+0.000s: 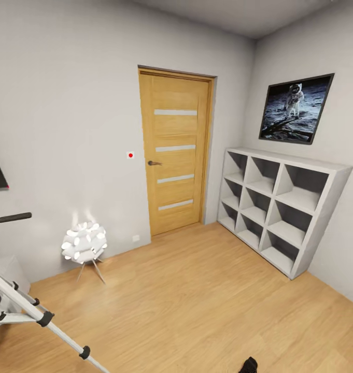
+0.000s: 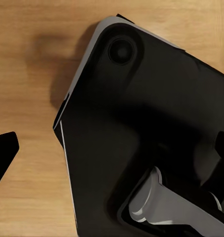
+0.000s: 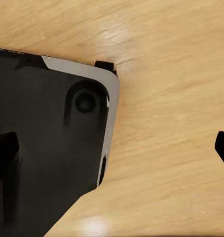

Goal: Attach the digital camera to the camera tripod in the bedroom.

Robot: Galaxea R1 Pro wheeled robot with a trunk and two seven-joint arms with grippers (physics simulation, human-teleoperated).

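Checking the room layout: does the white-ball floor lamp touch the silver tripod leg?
Apart. The head view shows bare wood floor between the white-ball floor lamp and the silver tripod leg.

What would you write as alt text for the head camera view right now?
A camera tripod with silver legs and black joints stands at the lower left of a bedroom with a light wood floor. Behind it are a white-ball floor lamp, a closed wooden door, a grey cube shelf and an astronaut picture.

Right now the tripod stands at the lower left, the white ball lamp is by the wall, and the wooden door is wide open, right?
Not quite: the door is shut, as the head view shows. The tripod at lower left and the lamp by the wall are right.
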